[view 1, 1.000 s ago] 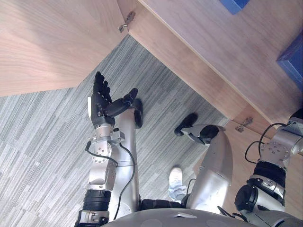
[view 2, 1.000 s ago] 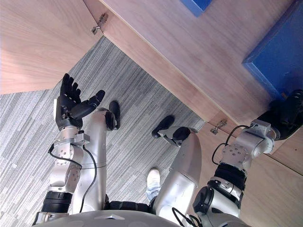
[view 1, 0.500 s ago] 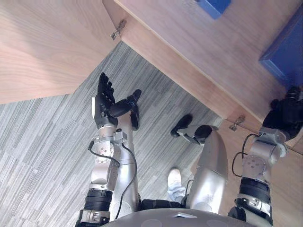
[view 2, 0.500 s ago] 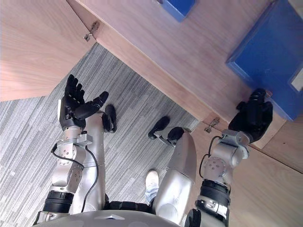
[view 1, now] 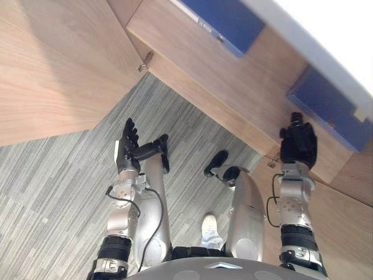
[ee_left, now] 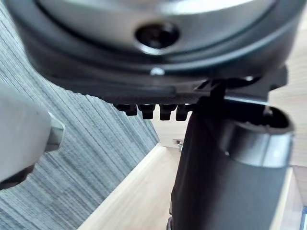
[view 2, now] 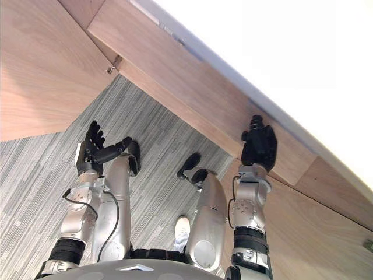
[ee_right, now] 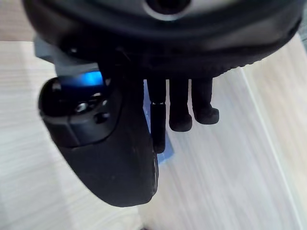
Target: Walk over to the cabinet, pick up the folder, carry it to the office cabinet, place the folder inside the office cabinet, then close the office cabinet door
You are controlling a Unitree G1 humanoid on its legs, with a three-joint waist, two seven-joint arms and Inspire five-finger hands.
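I find the folder (view 1: 327,108) blue and flat, lying on the shelf (view 1: 250,81) just beyond my right hand (view 1: 298,144). I judge it stiff, light and smooth-covered, liable to slip, and best pinched at its near edge. Right hand: fingers curled, empty; contact with the folder cannot be told. Left hand (view 1: 128,149): spread wide, empty, over the floor (view 1: 52,175).

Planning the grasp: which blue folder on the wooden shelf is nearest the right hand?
The blue folder just beyond the right hand; the other blue folder sits far to its left.
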